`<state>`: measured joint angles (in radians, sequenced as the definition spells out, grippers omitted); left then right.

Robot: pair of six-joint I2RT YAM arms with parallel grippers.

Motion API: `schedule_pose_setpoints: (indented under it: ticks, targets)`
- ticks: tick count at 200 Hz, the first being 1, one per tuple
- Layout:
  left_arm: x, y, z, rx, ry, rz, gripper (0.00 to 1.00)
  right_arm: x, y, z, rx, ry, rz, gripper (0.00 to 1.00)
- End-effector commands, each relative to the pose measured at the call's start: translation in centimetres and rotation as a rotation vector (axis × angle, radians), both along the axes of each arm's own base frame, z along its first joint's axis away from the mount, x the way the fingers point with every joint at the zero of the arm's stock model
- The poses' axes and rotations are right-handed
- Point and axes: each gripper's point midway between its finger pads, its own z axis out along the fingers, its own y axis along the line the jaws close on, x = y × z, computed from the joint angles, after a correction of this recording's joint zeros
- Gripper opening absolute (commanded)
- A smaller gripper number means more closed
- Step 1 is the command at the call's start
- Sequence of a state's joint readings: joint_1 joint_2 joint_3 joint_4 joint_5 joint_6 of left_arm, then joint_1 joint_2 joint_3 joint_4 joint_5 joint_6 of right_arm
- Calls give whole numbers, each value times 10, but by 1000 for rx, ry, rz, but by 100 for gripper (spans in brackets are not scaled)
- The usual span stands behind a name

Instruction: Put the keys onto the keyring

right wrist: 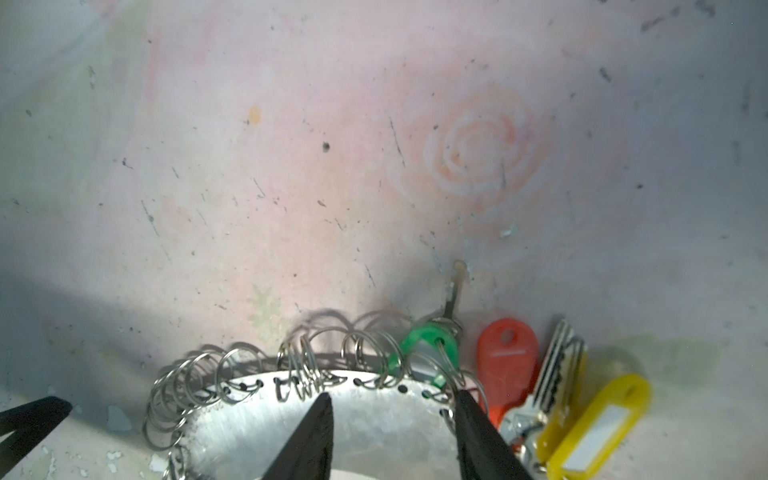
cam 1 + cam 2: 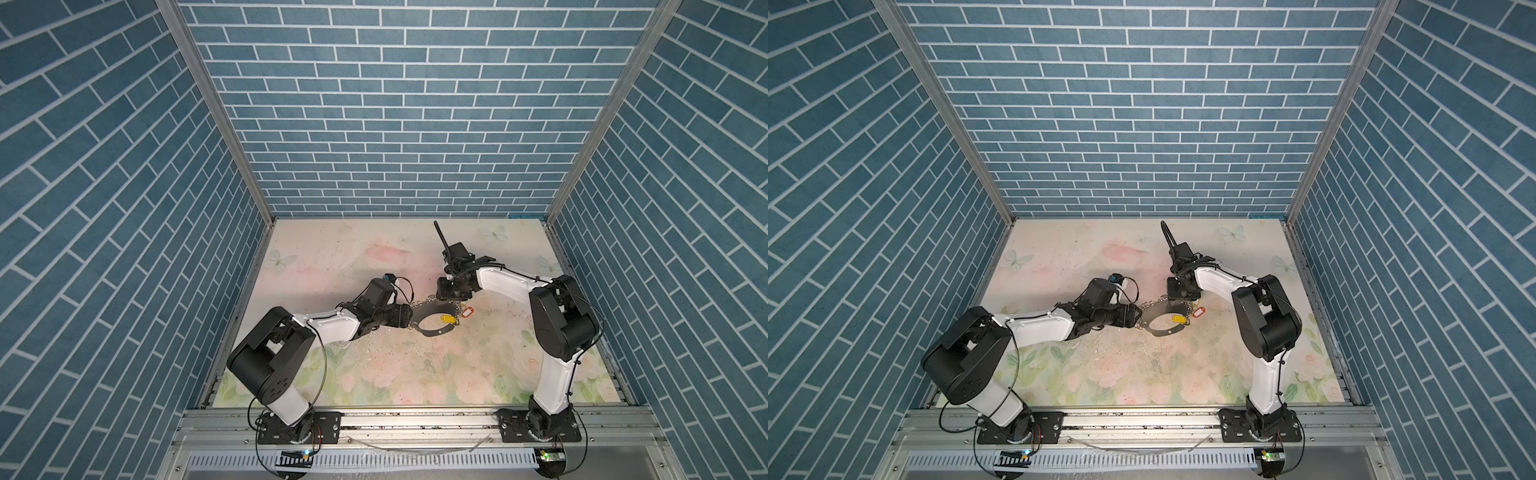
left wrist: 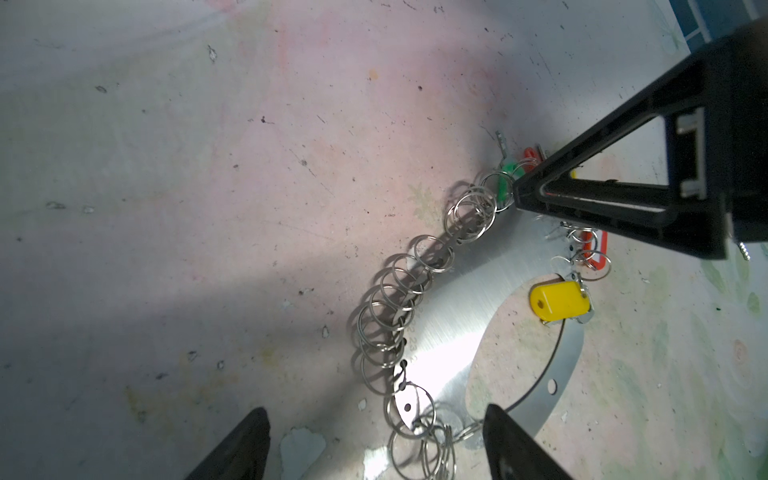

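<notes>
The keyring (image 3: 457, 316) is a flat silvery hoop lying on the floral table, and its outer edge is strung with small split rings (image 3: 395, 307). In both top views the keyring (image 2: 432, 332) lies between the arms. My left gripper (image 3: 378, 444) is open and straddles the split rings at the hoop's left edge. Over the hoop's far edge, my right gripper (image 1: 390, 415) points down with its jaws apart, one fingertip (image 1: 465, 403) against a split ring. Of the keys, a green one (image 1: 428, 345) hangs on a ring. A red key (image 1: 507, 361), a silver key (image 1: 552, 374) and a yellow tag (image 1: 598, 424) lie beside it.
A second yellow tag (image 2: 447, 319) lies inside the hoop, and an orange-rimmed tag (image 2: 466, 311) just right of it. Blue brick walls (image 2: 374, 124) close the table on three sides. The floral tabletop (image 2: 374, 365) stretches toward the front rail.
</notes>
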<state>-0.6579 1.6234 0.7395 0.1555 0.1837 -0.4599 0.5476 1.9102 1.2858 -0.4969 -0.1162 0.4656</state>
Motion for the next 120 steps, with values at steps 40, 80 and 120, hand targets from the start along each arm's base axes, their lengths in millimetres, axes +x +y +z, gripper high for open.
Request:
schedule_pose_setpoints:
  ticks: [40, 80, 120]
  targets:
    - [-4, 4, -4, 7, 3, -1, 82, 11, 1, -3, -11, -3, -2, 55]
    - [-3, 4, -4, 9, 1, -2, 82, 10, 5, 8, 18, -17, 7, 46]
    - [-2, 4, -4, 10, 1, -1, 82, 7, 3, 15, 22, -26, 7, 36]
